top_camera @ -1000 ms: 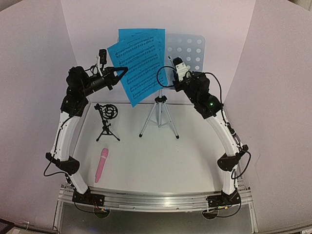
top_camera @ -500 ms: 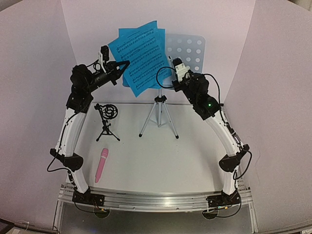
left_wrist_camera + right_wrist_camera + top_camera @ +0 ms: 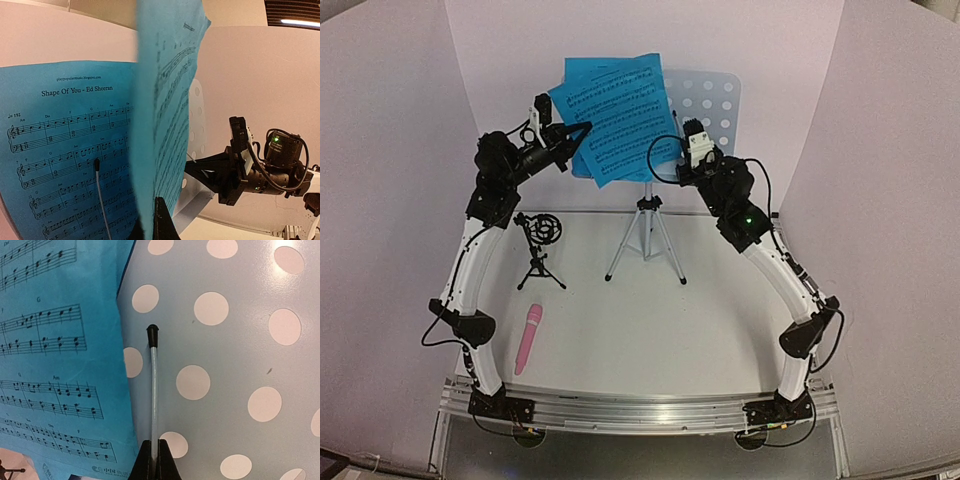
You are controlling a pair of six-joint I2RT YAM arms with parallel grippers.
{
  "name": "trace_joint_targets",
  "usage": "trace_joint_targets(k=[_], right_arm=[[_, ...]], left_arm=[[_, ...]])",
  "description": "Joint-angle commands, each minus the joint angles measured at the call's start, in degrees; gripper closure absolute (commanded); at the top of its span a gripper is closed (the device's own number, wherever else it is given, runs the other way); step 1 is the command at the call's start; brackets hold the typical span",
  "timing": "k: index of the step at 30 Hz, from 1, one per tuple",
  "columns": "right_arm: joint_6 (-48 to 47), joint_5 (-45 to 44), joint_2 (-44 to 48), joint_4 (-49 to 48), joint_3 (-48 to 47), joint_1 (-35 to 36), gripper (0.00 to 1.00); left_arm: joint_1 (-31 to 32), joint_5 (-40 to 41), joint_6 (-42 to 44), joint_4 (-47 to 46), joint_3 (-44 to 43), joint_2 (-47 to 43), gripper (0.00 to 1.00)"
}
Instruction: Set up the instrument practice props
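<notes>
White arms (image 3: 468,268), black joints (image 3: 477,327), cables (image 3: 651,158)

A music stand (image 3: 710,100) stood on its tripod (image 3: 647,235) at the back centre of the table (image 3: 620,320). Two sheet-music pages overlapped against the left half of its desk, the rear page (image 3: 610,68) lying behind the tilted front page (image 3: 625,135). The left gripper (image 3: 586,129) pinched the front page at its left edge. Just right of the pages, the right gripper (image 3: 682,138) pinched the stand's wire page holder (image 3: 154,385). Left of the tripod stood a mic stand (image 3: 540,245). Nearer the arms, a stick microphone (image 3: 529,338) lay flat on the table.
</notes>
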State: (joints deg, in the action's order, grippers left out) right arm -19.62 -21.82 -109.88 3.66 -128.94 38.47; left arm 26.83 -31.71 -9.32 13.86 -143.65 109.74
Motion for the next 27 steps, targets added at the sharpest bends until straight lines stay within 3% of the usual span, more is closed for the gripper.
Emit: trace_joint_targets(k=[1, 12, 22, 27], right_arm=[[4.47, 3.15, 3.59, -8.85, 1.08, -0.04, 1.0], [10.6, 7.85, 8.92, -23.29, 15.32, -2.51, 1.0], [12.81, 11.06, 7.64, -27.53, 16.67, -3.74, 1.0], [13.36, 11.61, 7.32, -27.46, 16.27, -3.8, 1.0]], left_arm=[[-0.11, 2.2, 0.63, -3.39, -2.92, 0.4, 1.0], [0.16, 6.43, -2.39, -6.61, -5.69, 4.27, 1.0], [2.42, 13.83, -3.8, -7.5, -7.77, 6.01, 1.0], [3.93, 20.28, -7.36, 0.81, -11.36, 4.6, 1.0]])
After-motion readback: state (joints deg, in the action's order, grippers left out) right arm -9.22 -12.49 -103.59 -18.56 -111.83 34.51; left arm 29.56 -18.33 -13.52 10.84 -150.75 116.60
